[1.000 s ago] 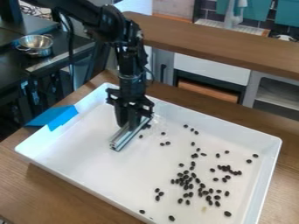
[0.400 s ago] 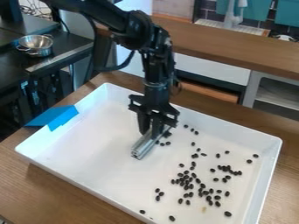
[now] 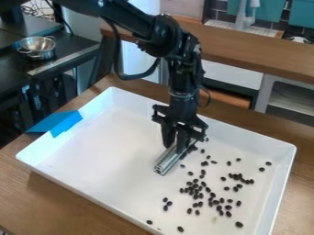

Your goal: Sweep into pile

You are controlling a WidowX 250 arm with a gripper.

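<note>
Black two-finger hand [image 3: 176, 143] closed on ribbed silver metal bar [image 3: 169, 161], inside white rectangular tray [image 3: 80, 183], beside small black oval beans [image 3: 195, 188].

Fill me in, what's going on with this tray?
The gripper is holding a metal bar down in the white tray, as a sweeping tool. A few dark beans sit by the bar's far end. Most lie in loose clusters toward the picture's right, with strays around them, so they're not yet one pile.
</note>
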